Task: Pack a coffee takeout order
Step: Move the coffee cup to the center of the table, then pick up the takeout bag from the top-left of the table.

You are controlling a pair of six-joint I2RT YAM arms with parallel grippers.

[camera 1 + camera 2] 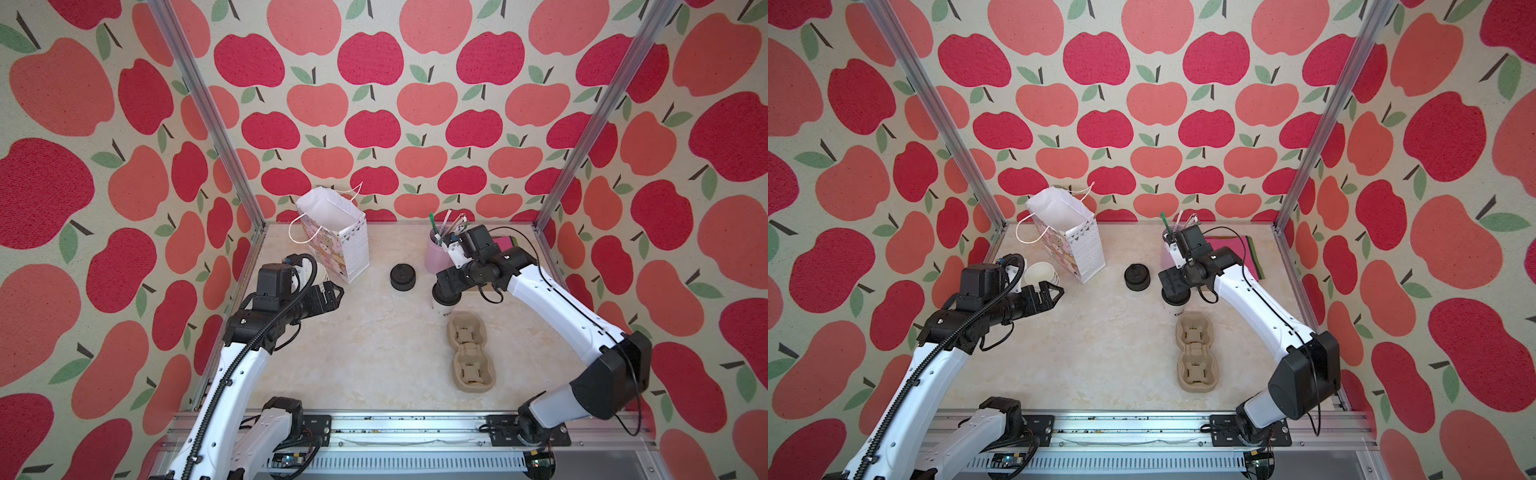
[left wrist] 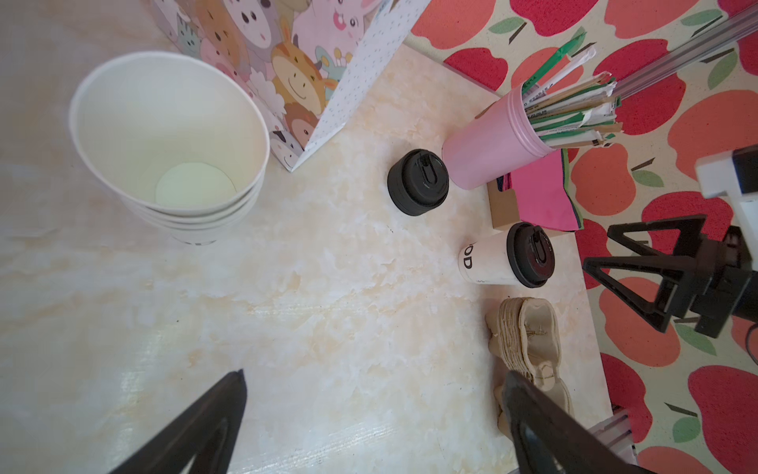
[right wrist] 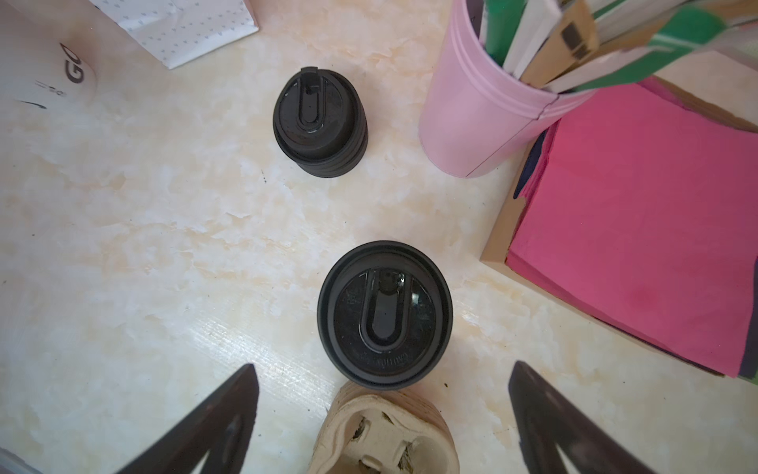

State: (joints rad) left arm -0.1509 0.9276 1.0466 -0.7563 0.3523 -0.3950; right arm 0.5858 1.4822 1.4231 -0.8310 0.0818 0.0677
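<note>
Two arms reach over the marble-patterned desk (image 1: 365, 353), and neither carries anything. The right claw (image 3: 381, 367) hangs directly over the lidded cup (image 2: 486, 262), its black fingers (image 3: 229, 402) spread wide to either side of the black lid (image 3: 385, 312). The left wrist view shows this claw clear of the lid, with open space between them. The left claw (image 2: 374, 373) is likewise splayed apart with only bare desk between its tips. It hovers just beside the stack of lidless cups (image 2: 168, 135) near the desk's left edge.

The lidded cup stands upright on the desk with its lid pressed on, just beyond the far end of the pulp cup carrier (image 1: 469, 353). The carrier lies flat with its two sockets facing up. A stack of spare lids (image 1: 402, 277) sits near the cup, toward the middle of the desk and apart from it.

The green straw (image 2: 568, 47) stands among paper-wrapped ones in the pink tumbler (image 3: 476, 111) at the far right of the desk. The magenta napkin (image 3: 640, 213) lies on top of a pile in a shallow cardboard tray (image 3: 498, 242) just beside that tumbler and near the cup.

A gift bag (image 1: 332, 232) printed with cartoon animals stands upright at the far left, behind the lidless cups, with its mouth open upward.
</note>
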